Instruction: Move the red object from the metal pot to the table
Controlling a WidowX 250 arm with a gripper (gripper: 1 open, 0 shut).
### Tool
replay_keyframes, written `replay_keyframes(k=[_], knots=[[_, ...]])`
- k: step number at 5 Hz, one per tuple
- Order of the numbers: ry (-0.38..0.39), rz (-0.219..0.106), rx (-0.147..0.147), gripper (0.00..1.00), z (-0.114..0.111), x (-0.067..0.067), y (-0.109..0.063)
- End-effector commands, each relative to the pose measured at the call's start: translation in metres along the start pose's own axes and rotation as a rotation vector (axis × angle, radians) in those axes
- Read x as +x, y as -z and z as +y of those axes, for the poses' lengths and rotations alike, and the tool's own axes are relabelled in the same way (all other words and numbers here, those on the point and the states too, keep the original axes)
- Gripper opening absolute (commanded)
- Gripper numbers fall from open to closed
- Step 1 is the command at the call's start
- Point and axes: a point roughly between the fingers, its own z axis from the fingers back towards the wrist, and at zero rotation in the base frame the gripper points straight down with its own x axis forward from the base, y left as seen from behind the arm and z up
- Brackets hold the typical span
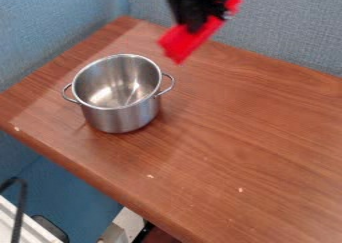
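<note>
Red object observed in the grasp of my pincer, which is clenched on it near the top of the view. The block is tilted, its lower end pointing down and to the left of the view; its outline is blurred. I hold it above the table, apart from the metal pot. Said pot stands upright on the wooden surface, open at the top, shiny inside, a small handle at either side. Beyond the tabletop I note a blue-grey textured partition.
</note>
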Motion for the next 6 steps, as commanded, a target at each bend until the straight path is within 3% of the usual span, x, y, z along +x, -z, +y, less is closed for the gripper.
replay_keyframes(k=[1, 2, 4, 6], knots=[[0.025, -0.049, -0.022, 0.0, -0.026, 0.014, -0.006], [-0.001, -0.043, -0.03, 0.0, -0.033, 0.012, 0.0], [-0.026, 0.008, -0.041, 0.0, -0.055, -0.018, 0.011], [-0.223, -0.001, -0.002, 0.0, 0.01, -0.006, 0.004]])
